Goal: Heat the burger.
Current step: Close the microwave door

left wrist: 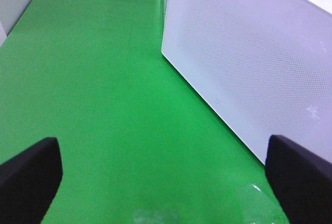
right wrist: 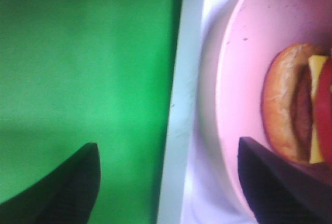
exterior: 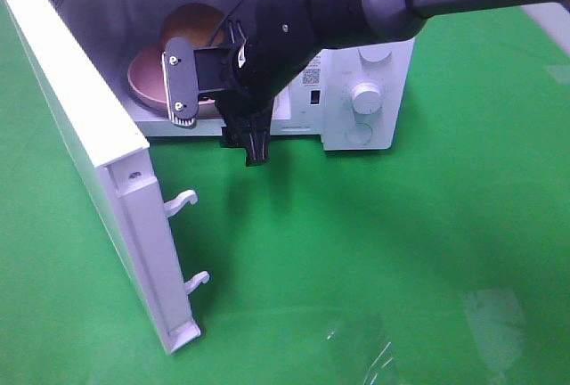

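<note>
The burger (exterior: 191, 24) lies on a round pink plate (exterior: 145, 77) inside the white microwave (exterior: 365, 73), whose door (exterior: 80, 126) swings wide to the left. In the right wrist view the burger (right wrist: 293, 110) shows its bun, patty, cheese and tomato on the plate (right wrist: 244, 53). My right gripper (exterior: 218, 113) hangs at the oven mouth, just in front of the plate. It is open (right wrist: 171, 187) and nothing sits between its fingers. My left gripper (left wrist: 166, 182) is open over the green cloth, beside the outer face of the door (left wrist: 249, 53). It is outside the high view.
Two white latch hooks (exterior: 183, 200) stick out from the door's edge. The microwave's control knob (exterior: 363, 95) is on its right panel. Green cloth (exterior: 374, 251) covers the table in front. A clear plastic scrap (exterior: 378, 349) lies near the front edge.
</note>
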Controlling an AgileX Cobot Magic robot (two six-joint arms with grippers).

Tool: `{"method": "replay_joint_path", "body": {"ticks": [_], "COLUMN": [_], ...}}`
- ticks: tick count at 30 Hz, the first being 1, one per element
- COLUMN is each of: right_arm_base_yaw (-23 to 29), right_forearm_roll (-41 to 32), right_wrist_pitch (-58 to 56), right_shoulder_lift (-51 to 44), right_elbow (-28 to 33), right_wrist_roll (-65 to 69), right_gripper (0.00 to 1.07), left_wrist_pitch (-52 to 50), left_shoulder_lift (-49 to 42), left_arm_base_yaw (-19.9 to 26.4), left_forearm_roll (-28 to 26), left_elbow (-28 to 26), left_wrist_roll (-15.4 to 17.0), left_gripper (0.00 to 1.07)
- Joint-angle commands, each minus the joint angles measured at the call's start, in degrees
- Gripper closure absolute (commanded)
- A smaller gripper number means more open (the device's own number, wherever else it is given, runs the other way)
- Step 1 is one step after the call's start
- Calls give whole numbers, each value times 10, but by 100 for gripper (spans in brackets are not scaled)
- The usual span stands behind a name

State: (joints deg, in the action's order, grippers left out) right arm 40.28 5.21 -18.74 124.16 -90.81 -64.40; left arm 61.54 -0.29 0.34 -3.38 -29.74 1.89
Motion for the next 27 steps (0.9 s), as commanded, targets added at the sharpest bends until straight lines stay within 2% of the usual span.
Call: {"method": "replay_joint_path", "body": {"ticks": [1,15,27], "right_arm_base_yaw": [1,1,1], "right_forearm_roll": [-2,-6,-8], "right_wrist_pitch": [21,34,35], "right_shoulder_lift": [-32,-132,-230], "right_elbow": [34,171,273], "right_wrist_roll": [-9,1,98], "right_gripper": [33,33,33], "left_wrist_pitch": [-4,-4,-4], "left_shoulder_lift": [-9,-9,-9], "left_arm_base_yaw": [0,0,0], "left_forearm_roll": [1,1,1], "left_elbow": [2,2,2], "left_wrist_roll": [0,0,0], "left_gripper": [8,8,8]}}
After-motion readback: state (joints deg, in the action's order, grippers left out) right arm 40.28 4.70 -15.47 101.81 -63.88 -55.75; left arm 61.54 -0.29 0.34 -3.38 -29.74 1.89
